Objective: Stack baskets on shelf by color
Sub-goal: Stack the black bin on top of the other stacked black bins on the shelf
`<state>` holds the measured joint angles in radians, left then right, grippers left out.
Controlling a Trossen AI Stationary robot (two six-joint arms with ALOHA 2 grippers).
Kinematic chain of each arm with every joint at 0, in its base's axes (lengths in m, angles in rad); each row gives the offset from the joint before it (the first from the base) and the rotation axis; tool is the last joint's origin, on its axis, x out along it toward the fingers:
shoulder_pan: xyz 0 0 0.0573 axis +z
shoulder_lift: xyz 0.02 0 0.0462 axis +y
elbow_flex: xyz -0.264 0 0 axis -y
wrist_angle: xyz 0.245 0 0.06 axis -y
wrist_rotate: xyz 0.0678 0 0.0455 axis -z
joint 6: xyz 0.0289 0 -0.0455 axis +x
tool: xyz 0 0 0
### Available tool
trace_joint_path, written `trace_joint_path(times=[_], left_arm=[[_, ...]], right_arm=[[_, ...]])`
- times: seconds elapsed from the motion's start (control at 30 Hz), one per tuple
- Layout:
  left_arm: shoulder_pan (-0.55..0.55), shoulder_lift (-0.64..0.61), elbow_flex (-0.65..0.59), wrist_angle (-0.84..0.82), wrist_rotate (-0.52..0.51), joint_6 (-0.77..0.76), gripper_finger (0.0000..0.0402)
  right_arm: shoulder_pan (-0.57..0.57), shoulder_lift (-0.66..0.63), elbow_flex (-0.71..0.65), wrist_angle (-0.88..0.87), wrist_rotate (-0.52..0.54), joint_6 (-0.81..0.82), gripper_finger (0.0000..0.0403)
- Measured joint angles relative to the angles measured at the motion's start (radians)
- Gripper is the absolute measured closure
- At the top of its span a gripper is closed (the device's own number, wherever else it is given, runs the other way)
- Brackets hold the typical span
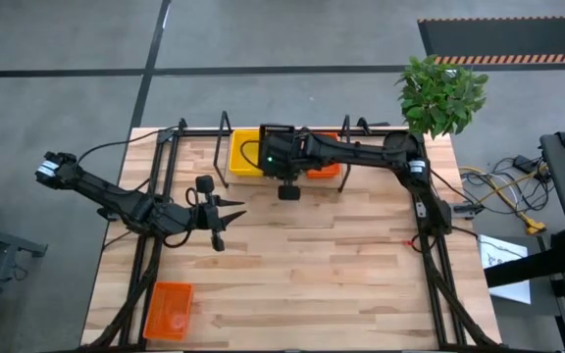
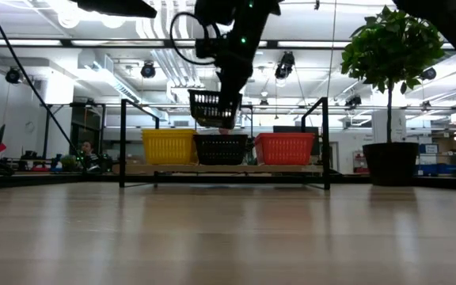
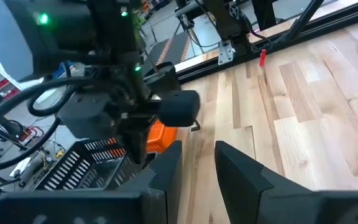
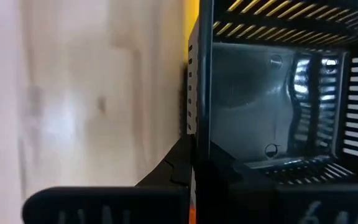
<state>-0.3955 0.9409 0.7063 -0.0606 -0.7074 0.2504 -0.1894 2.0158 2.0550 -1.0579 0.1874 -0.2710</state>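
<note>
On the shelf (image 2: 122,142) at the table's far edge stand a yellow basket (image 2: 169,146), a black basket (image 2: 222,149) and an orange basket (image 2: 283,148), side by side. My right gripper (image 2: 229,111) is above the middle one, shut on a second black basket (image 2: 210,104). This basket fills the right half of the right wrist view (image 4: 272,106). Another orange basket (image 1: 170,309) lies on the table's near left corner. My left gripper (image 3: 197,168) hovers open over the table's left middle, with nothing between its fingers. My right gripper pinches one side wall (image 4: 201,106) of the black basket at its rim, with one finger inside the basket and one outside. The fingers slant down from the table's right side. The basket hangs clear, roughly level with its open side up, just above the black basket on the shelf.
A potted plant (image 1: 441,93) stands at the far right corner beside the shelf. The shelf's upright wire loops (image 1: 226,132) rise at the shelf's two ends. The wooden table's middle and near right (image 1: 341,275) are bare. Black frame rails (image 1: 439,265) run along both sides.
</note>
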Motion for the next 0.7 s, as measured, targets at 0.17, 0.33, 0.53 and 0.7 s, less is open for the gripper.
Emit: trace_joint_path(times=[0.17, 0.33, 0.53, 0.7], left_arm=[[0.0, 0.0, 0.0, 0.0, 0.0, 0.0, 0.0322], [0.0, 0.0, 0.0, 0.0, 0.0, 0.0, 0.0322], [0.0, 0.001, 0.0, 0.0, 0.0, -0.001, 0.0322], [0.0, 0.001, 0.0, 0.0, 0.0, -0.001, 0.0322]], right_arm=[[-0.022, -0.003, -0.003, -0.033, -0.002, 0.003, 0.0394], [-0.03, -0.003, -0.008, -0.032, -0.003, -0.014, 0.0394], [-0.034, -0.003, -0.014, -0.027, -0.004, -0.018, 0.0394], [-0.041, -0.003, -0.03, -0.004, -0.004, -0.02, 0.0394]])
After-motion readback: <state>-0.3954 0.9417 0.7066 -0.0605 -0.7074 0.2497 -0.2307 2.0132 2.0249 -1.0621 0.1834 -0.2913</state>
